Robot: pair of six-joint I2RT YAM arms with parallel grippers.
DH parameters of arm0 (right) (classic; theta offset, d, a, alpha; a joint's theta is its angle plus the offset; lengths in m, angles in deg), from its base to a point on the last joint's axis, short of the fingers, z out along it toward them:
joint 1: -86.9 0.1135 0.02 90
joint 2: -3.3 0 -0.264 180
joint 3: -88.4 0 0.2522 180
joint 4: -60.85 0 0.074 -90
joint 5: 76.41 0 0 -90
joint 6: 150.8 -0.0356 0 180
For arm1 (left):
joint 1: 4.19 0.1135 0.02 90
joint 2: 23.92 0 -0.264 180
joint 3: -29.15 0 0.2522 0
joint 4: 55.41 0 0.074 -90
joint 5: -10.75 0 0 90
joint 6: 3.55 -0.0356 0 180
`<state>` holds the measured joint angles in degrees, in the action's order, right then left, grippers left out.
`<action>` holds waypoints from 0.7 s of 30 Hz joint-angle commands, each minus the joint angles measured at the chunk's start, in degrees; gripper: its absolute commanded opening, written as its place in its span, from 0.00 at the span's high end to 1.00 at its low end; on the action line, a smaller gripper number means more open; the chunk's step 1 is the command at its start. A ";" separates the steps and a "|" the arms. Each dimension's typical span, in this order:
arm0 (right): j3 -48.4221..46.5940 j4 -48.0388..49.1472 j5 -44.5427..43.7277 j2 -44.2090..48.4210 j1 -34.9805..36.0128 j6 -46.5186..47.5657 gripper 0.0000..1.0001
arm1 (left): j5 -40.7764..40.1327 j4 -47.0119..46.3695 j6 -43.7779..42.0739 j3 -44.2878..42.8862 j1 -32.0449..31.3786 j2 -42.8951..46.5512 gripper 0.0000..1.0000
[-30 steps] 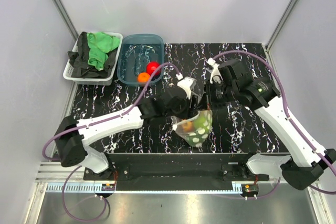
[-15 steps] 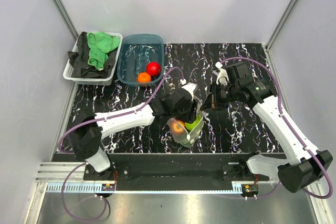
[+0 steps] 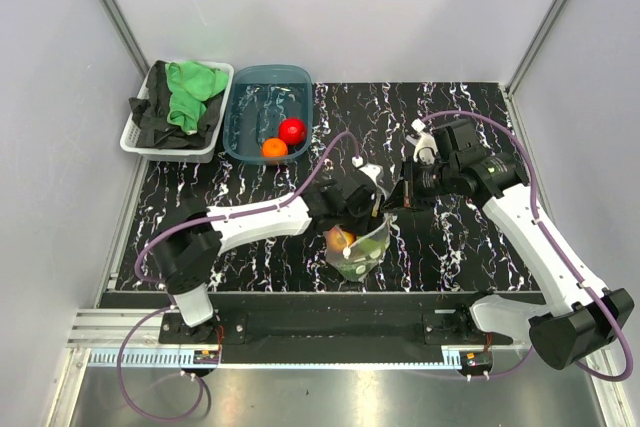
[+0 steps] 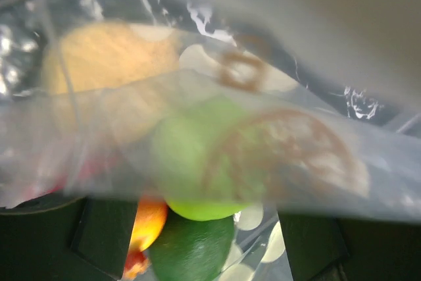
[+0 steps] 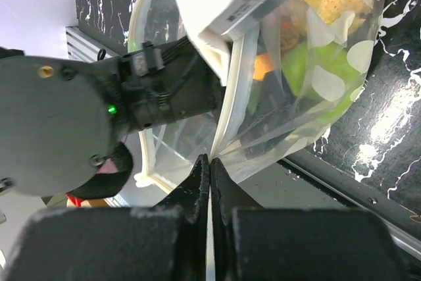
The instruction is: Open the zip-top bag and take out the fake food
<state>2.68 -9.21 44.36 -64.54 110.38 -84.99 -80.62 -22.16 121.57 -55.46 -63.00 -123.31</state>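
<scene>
The zip-top bag (image 3: 362, 250) stands at the front middle of the table, mouth up and held open. My right gripper (image 3: 393, 201) is shut on the bag's rim, its jaws pinching the white zip edge (image 5: 227, 129) in the right wrist view. My left gripper (image 3: 358, 219) reaches down into the bag's mouth. In the left wrist view it is open (image 4: 207, 241), its fingers (image 4: 105, 235) wide apart around a dark green fruit (image 4: 194, 251), a lime green fruit (image 4: 197, 162) and a peach-red fruit (image 4: 148, 225). A yellow fruit (image 4: 105, 57) lies behind the plastic.
A teal tub (image 3: 270, 70) at the back left holds a red fruit (image 3: 292, 130) and an orange fruit (image 3: 273, 148). A white basket (image 3: 135, 137) with green and black cloths stands left of it. The table's front edge is just below the bag.
My left gripper has pushed down into the bag's mouth. The bag has shifted slightly left and its mouth has opened wider. My right gripper has stayed shut on the rim.
</scene>
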 commanded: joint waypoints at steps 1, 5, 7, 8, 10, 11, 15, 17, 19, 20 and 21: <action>-0.46 1.01 2.02 0.60 -0.54 0.54 1.00 | 3.21 -1.81 2.15 0.09 0.36 -1.68 0.20; -0.37 0.83 1.67 0.77 -0.63 0.81 1.00 | 3.21 -4.02 1.81 1.07 0.62 -2.56 0.24; -0.28 0.75 1.58 0.86 -0.63 0.98 1.00 | 3.47 -4.02 0.84 0.19 0.62 -2.56 0.35; -0.28 0.75 1.58 1.12 -0.55 1.07 1.00 | 3.56 -3.93 0.57 0.01 0.62 -2.38 0.42; -0.19 0.66 1.14 1.30 -0.63 1.16 1.00 | 3.30 -3.75 0.05 -0.52 0.62 -1.95 0.58; -0.19 0.66 1.05 1.65 -0.63 1.16 1.00 | 3.21 -3.49 -0.13 -0.52 0.62 -1.25 0.62; -0.02 0.48 0.26 2.18 -0.63 1.51 1.00 | 2.42 -2.35 -0.92 -1.13 0.62 1.13 0.84; 0.24 0.39 -0.26 2.70 -0.63 1.51 1.00 | 1.81 -0.86 -1.45 -1.83 0.62 2.88 0.95; 0.60 0.31 -1.32 3.06 -0.63 1.51 1.00 | 1.45 -0.07 -2.15 -2.36 0.62 4.46 0.99; 0.60 0.22 -1.67 3.41 -0.72 1.60 1.00 | 0.15 0.46 -2.42 -2.62 0.62 5.26 1.00; 0.86 0.04 -2.37 3.58 -0.63 1.51 1.00 | -0.13 0.73 -2.68 -2.71 0.62 7.09 1.00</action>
<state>3.12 -9.34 43.99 -63.29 110.06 -84.51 -78.21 -22.75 121.13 -55.22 -62.69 -123.29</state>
